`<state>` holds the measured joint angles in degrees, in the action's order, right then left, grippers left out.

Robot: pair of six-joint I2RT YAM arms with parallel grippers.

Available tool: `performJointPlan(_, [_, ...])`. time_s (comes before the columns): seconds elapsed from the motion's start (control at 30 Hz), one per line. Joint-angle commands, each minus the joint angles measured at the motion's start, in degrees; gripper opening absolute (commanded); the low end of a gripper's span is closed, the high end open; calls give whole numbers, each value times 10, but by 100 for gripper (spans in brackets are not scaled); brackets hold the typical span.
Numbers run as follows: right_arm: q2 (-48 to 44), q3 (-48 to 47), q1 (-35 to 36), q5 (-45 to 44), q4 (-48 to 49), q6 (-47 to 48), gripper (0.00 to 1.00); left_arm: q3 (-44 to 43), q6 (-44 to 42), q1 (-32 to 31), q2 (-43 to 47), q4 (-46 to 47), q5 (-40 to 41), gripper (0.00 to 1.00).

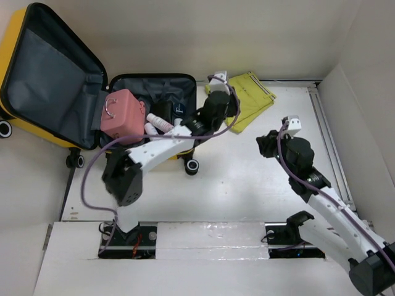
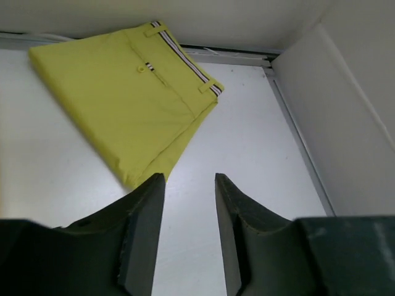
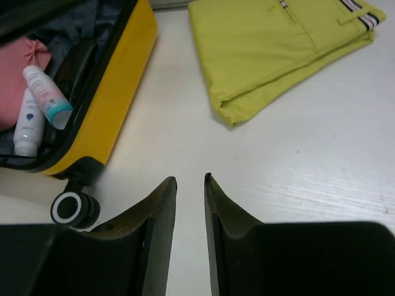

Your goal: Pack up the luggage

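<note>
The yellow luggage [image 1: 49, 80] lies open at the far left, lid up, grey lining showing. Its yellow shell [image 3: 105, 98] also shows in the right wrist view. Inside are a pink case [image 1: 123, 112] and white bottles [image 1: 159, 123], which the right wrist view [image 3: 37, 105] also shows. Folded yellow-green trousers [image 1: 250, 98] lie on the table right of the luggage. My left gripper [image 1: 229, 106] is open and empty at the trousers' near-left corner [image 2: 136, 98]; its tips [image 2: 188, 179] hang above the table. My right gripper [image 1: 265, 145] is open and empty, short of the trousers [image 3: 278, 49], fingertips [image 3: 190, 179] over bare table.
A caster wheel [image 3: 74, 208] of the luggage stands near my right gripper's left side. White walls [image 2: 345, 123] close the table at the back and right. A metal rail [image 1: 327, 135] runs along the right edge.
</note>
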<state>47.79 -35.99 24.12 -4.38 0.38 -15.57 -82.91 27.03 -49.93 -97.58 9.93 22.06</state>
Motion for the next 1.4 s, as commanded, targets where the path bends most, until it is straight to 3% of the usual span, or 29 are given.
performJointPlan(0.0, [-40, 36, -6, -14, -1, -13, 29, -119, 23, 37, -101, -84, -57, 33])
performJointPlan(0.03, [-48, 43, -6, -14, -6, -13, 26, -147, 23, 44, -124, -92, -94, 27])
performJointPlan(0.07, [-55, 51, -6, -14, -17, -13, 21, -197, 23, 49, -165, -98, -103, 14])
performJointPlan(0.17, [-80, 65, -6, 8, -22, -13, 11, -254, 12, 49, -204, -91, -97, 0])
performJointPlan(0.3, [-92, 71, 0, 27, -34, -13, 2, -310, 22, 55, -270, -91, -94, 0])
performJointPlan(0.43, [-111, 97, 5, 27, -34, -25, 2, -364, 34, 60, -326, -112, -62, 0])
performJointPlan(0.53, [-137, 109, 5, 27, -40, -25, 15, -429, 50, 65, -374, -154, -45, 0])
performJointPlan(0.57, [-152, 109, 5, 32, -40, -31, 24, -442, 57, 65, -383, -175, -37, 5])
performJointPlan(0.63, [-166, 115, 5, 32, -47, -31, 31, -448, 64, 65, -396, -175, -32, 27])
performJointPlan(0.7, [-185, 115, 5, 27, -58, -31, 34, -458, 77, 65, -415, -197, -24, 38])
performJointPlan(0.87, [-211, 115, 5, 27, -83, -31, 34, -394, 113, 60, -420, -190, 2, 46])
performJointPlan(1.27, [-228, 115, 10, 50, -101, -25, 34, -342, 151, 40, -431, -190, 23, 32])
performJointPlan(1.37, [-234, 115, 10, 50, -106, -25, 35, -336, 151, 40, -444, -190, 9, 15])
